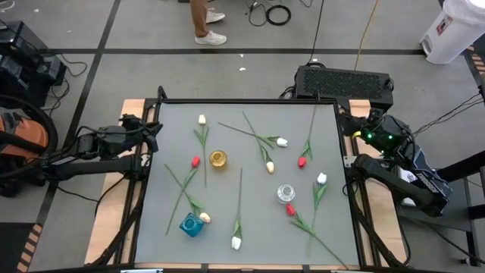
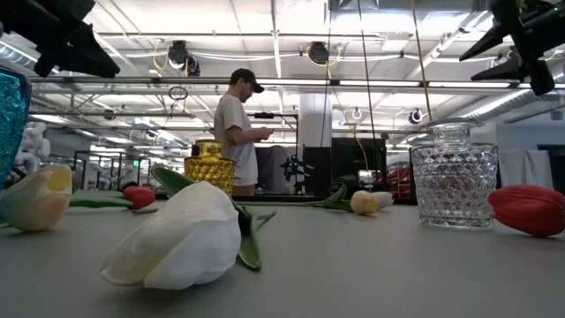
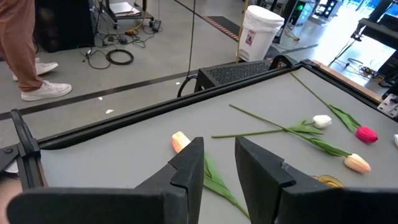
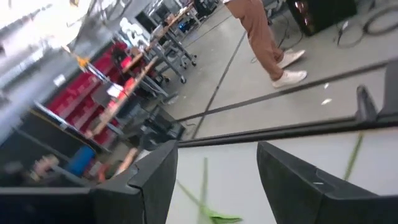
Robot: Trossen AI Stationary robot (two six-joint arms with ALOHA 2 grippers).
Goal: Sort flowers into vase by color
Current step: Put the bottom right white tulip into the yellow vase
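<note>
We find no writing we can read; the white bin [image 3: 263,28] on the floor beyond the table carries a label, but its words are too small to tell.

The flowers [image 1: 267,142] lie scattered flat over the grey table [image 1: 182,114], none in a vase. Their thin green stems point every way: the yellow-headed one [image 1: 201,120] at the far left lies near-to-far with its head at the far end, a white-headed one [image 1: 236,243] at the near edge lies the same way with its head nearest us, and the stems at the far middle cross at slants. The heads are small, smooth buds in white, red and pale yellow.

Three vases stand among them: a gold, knobbly one [image 1: 218,159] left of centre, a clear cut-glass one [image 1: 286,192] to the right, and a blue faceted one [image 1: 191,224] at the near left.

The left gripper [image 3: 219,163] hovers over the table's far left edge, its dark fingers parted and grasping nothing. The right gripper [image 4: 217,165] waits by the far right corner, about half open and empty.

A person [image 2: 238,131] stands in the room behind.
</note>
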